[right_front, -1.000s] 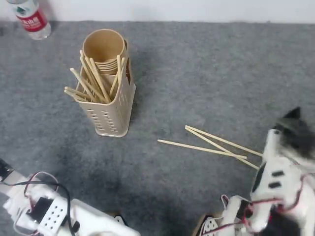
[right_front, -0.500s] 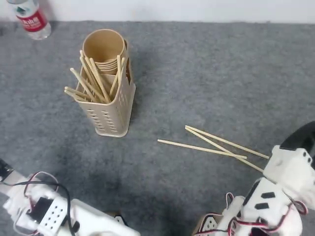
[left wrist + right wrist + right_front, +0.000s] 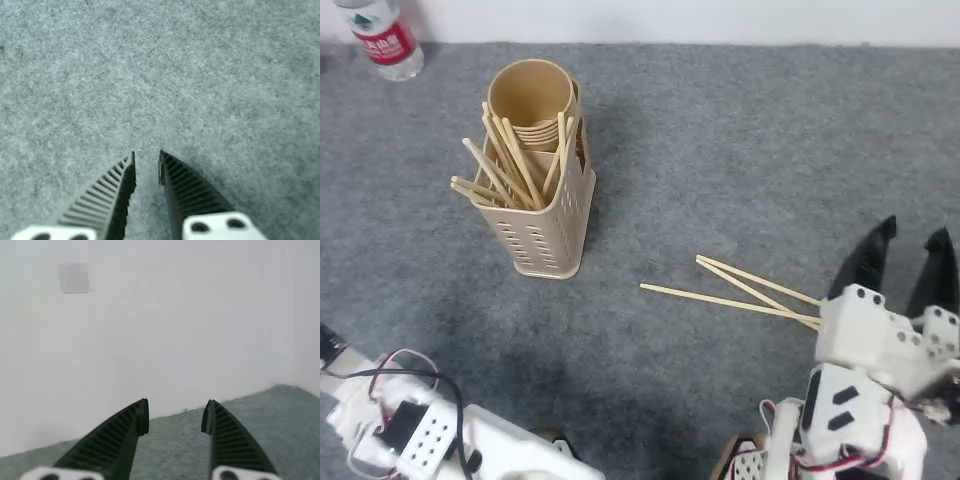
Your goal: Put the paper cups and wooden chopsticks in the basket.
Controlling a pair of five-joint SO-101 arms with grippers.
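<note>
Three chopsticks left on the carpet, the rest in the basket

The basket (image 3: 548, 228) stands upright with a stack of paper cups (image 3: 530, 93) and a bundle of chopsticks (image 3: 505, 165) in it. Three loose chopsticks (image 3: 740, 295) lie on the gray carpet (image 3: 720, 150) well to its right. The right gripper (image 3: 914, 240) is at their far ends from the basket, jaws spread wide and empty. The left gripper (image 3: 146, 160) hangs over bare carpet, jaws a narrow gap apart, holding nothing.

My right end effector (image 3: 912, 242) is held up high, aimed forward and close to level, with its dark jaws spread wide and nothing between them. My left end effector (image 3: 146, 156) points steeply downward, jaws parted by a narrow gap, gripping nothing.
</note>
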